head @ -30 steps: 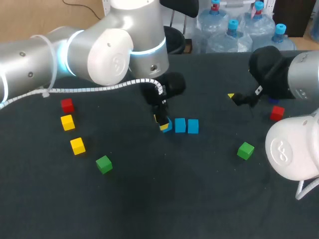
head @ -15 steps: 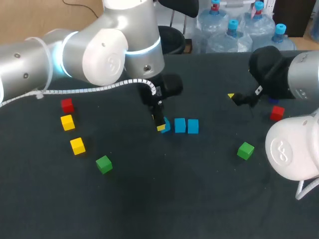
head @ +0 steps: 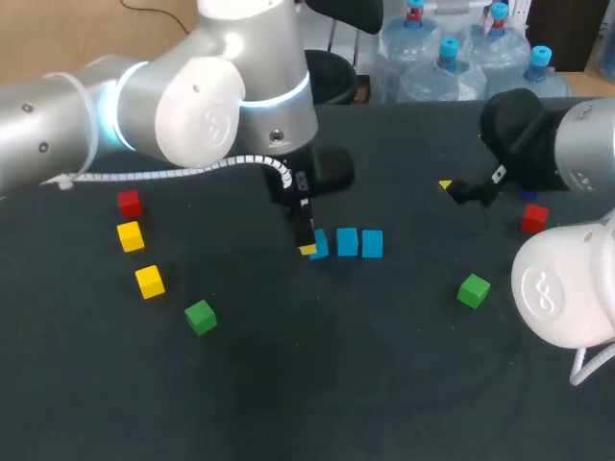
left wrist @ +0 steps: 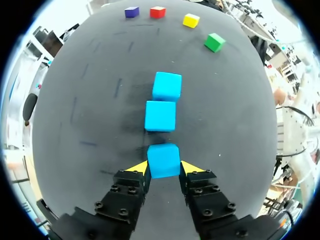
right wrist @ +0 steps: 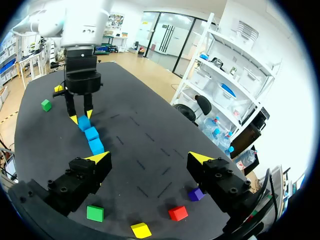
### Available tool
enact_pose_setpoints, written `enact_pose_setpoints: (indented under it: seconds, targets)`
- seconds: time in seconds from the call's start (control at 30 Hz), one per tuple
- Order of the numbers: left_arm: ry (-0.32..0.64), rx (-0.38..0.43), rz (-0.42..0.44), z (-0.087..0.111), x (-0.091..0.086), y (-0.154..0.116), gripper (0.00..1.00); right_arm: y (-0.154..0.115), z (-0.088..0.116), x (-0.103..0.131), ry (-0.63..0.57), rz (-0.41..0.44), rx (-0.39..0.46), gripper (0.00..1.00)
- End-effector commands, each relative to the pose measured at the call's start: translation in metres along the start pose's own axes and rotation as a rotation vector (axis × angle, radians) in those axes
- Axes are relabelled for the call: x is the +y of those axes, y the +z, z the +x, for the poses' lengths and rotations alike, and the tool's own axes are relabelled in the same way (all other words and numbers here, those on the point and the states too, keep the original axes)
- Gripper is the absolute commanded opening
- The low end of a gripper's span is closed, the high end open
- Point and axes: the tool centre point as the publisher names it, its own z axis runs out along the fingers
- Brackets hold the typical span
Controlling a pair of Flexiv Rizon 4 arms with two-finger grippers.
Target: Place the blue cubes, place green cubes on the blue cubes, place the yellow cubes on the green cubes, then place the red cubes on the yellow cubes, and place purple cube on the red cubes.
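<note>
One blue cube [left wrist: 163,157] on table between left claw [left wrist: 164,169] tips, gripped.

A row of three cubes [head: 347,242] ran left to right at the centre of the head view, and the left gripper [head: 307,240] stood at its left end. Near the left edge the rear left cube [head: 129,203] lay just behind the middle left cube [head: 130,235]. The front left cube [head: 149,280] sat before them, and the lower-left cube [head: 200,316] lay further right. The lower-right cube [head: 473,290] lay well right of the row. The right-edge cube [head: 534,218] lay behind that one (the half-hidden cube [right wrist: 195,194] lay just beside it). The right gripper [right wrist: 150,157] hung above those cubes, in the upper right.
</note>
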Motion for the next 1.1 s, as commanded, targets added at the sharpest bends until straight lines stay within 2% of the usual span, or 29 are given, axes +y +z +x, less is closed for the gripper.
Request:
enact_pose_setpoints:
  seconds: [0.03, 0.3, 0.63, 0.9, 1.03, 1.1]
  targets:
    - [0.021, 0.002, 0.003, 0.000, -0.001, -0.001, 0.20, -0.001, 0.000, -0.001, 0.000, -0.002, 0.001, 1.00]
    - [0.088, -0.017, -0.001, -0.003, -0.004, -0.001, 0.27, -0.001, 0.000, -0.001, 0.000, -0.002, 0.001, 1.00]
    - [0.186, -0.006, -0.013, -0.009, 0.003, 0.005, 0.21, -0.001, 0.000, -0.001, 0.000, -0.002, 0.001, 1.00]
    - [0.189, 0.012, -0.023, -0.011, 0.008, 0.008, 0.18, -0.001, 0.000, -0.001, 0.000, -0.002, 0.001, 1.00]
    - [0.196, 0.018, -0.026, -0.013, 0.011, 0.009, 0.19, -0.001, 0.000, -0.001, 0.000, -0.002, 0.001, 1.00]
    - [0.206, 0.024, -0.030, -0.013, 0.013, 0.010, 0.23, -0.001, 0.000, -0.001, 0.000, -0.002, 0.001, 1.00]
